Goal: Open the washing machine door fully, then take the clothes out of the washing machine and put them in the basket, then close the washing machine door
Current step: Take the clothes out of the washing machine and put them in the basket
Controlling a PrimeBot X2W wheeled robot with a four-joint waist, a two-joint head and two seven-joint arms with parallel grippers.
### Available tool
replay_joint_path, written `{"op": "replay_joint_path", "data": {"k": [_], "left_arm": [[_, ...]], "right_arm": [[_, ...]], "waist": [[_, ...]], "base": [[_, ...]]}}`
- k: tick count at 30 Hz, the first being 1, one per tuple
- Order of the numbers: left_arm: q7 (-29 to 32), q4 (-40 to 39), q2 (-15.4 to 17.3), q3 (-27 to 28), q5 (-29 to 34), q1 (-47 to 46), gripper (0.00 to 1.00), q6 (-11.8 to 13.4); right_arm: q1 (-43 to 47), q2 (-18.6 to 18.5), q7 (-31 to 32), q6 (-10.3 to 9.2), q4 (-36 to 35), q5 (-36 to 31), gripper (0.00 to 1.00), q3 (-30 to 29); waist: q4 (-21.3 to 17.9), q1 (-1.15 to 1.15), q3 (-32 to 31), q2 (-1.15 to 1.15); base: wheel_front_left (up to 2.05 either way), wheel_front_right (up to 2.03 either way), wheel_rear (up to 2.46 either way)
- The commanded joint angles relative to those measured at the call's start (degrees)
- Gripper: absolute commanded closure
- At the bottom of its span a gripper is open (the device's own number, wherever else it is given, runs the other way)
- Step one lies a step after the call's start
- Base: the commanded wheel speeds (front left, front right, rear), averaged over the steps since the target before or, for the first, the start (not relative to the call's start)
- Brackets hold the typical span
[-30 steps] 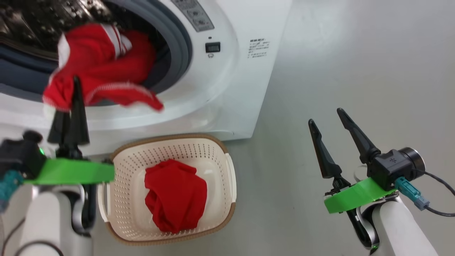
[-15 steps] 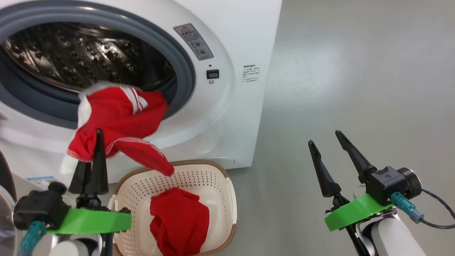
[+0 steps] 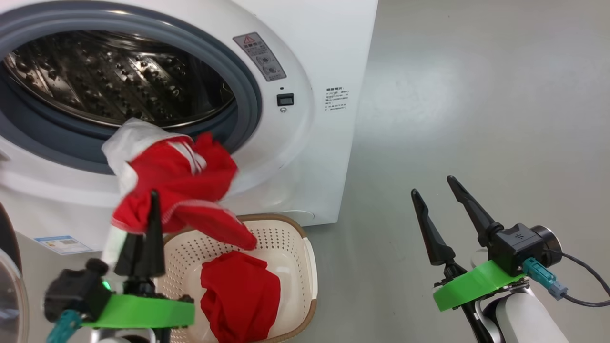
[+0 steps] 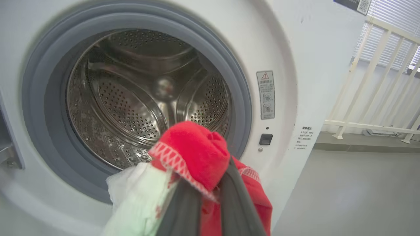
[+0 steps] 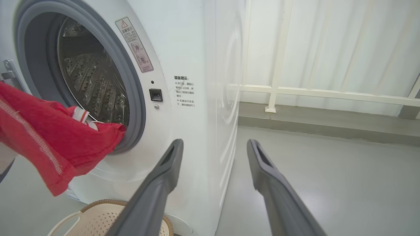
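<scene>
My left gripper (image 3: 153, 196) is shut on a red and white garment (image 3: 176, 178), which hangs in front of the washing machine (image 3: 314, 52), outside its grey-ringed opening, over the basket's back left rim. The left wrist view shows the garment (image 4: 197, 154) bunched over my shut fingers (image 4: 236, 203), with the steel drum (image 4: 131, 98) behind and no clothes in it. The cream basket (image 3: 298, 236) stands on the floor below the opening, with a red cloth (image 3: 240, 290) inside. The washing machine door (image 3: 6, 247) shows at the left edge, swung open. My right gripper (image 3: 432, 184) is open, holding nothing, to the right of the basket.
Grey floor (image 3: 476, 119) stretches to the right of the machine. A white railing (image 5: 295, 91) with a pale curtain behind it runs along the far wall. The right wrist view has the machine's right corner (image 5: 210, 98) straight ahead and the basket's rim (image 5: 98, 213) low on the left.
The head camera shifted. My left gripper moved the garment away from the drum and right to above the basket's rim. The right arm has stayed still.
</scene>
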Motion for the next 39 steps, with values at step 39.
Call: {"op": "replay_joint_path", "data": {"k": [39], "left_arm": [[0.2, 64.5, 1.0, -5.1, -11.6, -28.7, 1.00, -1.6]], "right_arm": [[-7.3, 0.1, -0.4, 0.20, -1.8, 2.4, 0.00, 3.5]], "waist": [[-5.7, 0.00, 18.1, 0.00]], "base": [[0.00, 0.00, 0.00]]}}
